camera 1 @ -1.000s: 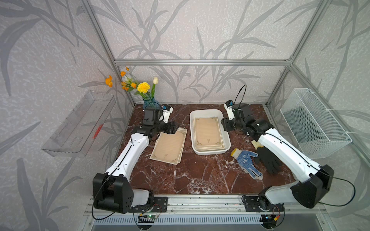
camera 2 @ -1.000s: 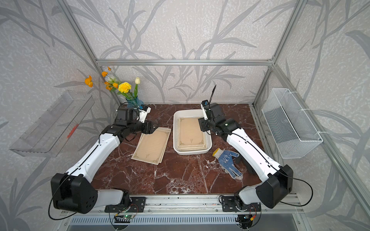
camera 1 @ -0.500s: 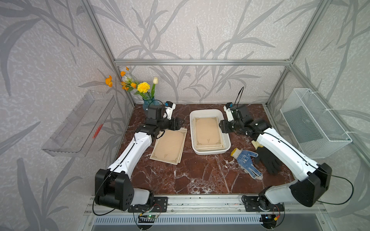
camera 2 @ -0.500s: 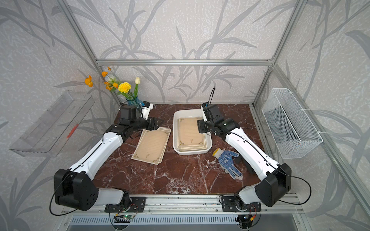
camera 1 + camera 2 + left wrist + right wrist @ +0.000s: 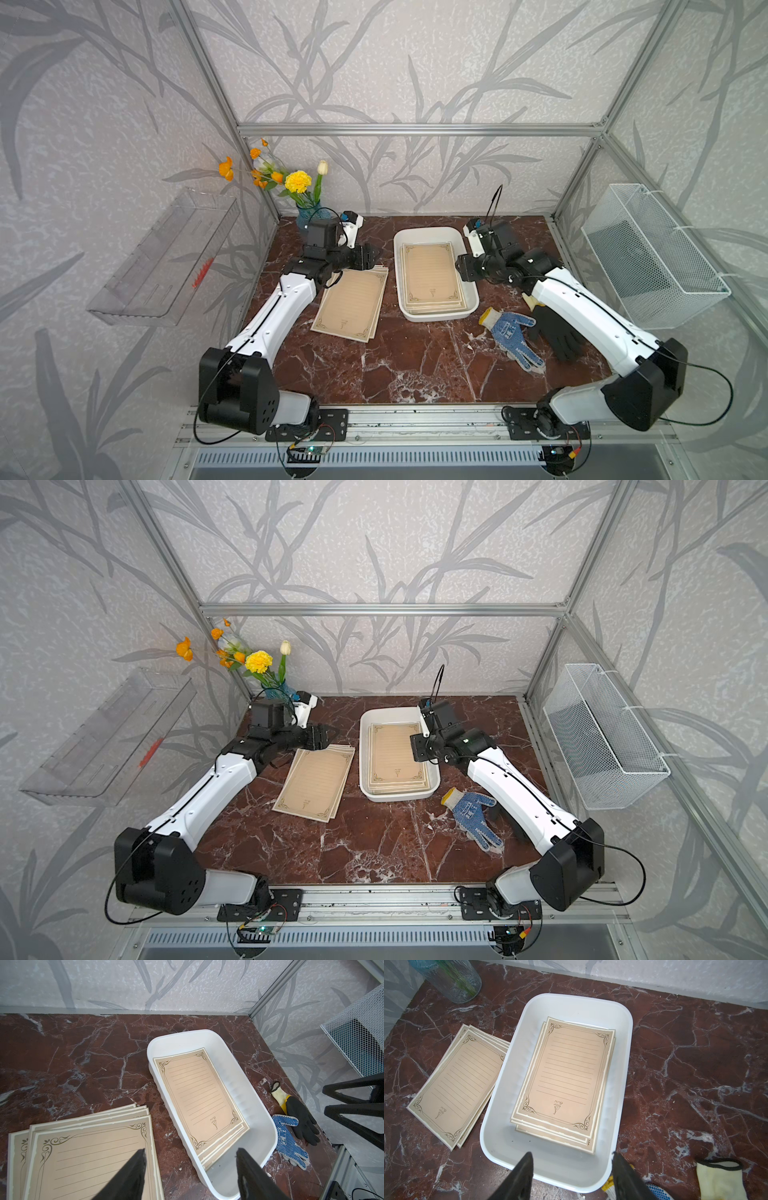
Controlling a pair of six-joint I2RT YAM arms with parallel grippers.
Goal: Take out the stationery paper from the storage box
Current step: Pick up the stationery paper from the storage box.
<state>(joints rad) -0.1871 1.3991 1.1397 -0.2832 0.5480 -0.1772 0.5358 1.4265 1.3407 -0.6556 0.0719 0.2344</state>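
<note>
1. Located the stationery paper (image 5: 562,1082) as a slightly staggered stack lying flat inside the storage box (image 5: 571,999). Noted a second, fanned pile (image 5: 351,303) outside on the table (image 5: 399,374), just beside the box. Judged task part done.
2. Found left gripper (image 5: 190,1152) with jaws apart, clamping nothing, hovering over the far end of the outside pile.
3. Found right gripper (image 5: 572,1154) likewise spread and empty, poised above the box's long wall on the glove side.
4. Judged sheets light, thin, limp and smooth-faced. Liable to slide on one another, to lift several at once, and to crease under a hard pinch.
5. Recommend hold at a corner or short edge of the top sheet, peeled up from the stack. Avoid the middle, flat against the sheets beneath.
6. Shown best by right wrist view: stepped edges at one end of the boxed stack, betraying at least three sheets.
7. Shown best by left wrist view: separated corners of the outside pile at close range. Also a blue dotted glove (image 5: 288,1142) and black glove (image 5: 301,1120) beside the box.
8. Given by both top views, not by wrist views: placing of each arm relative to box and pile.
</note>
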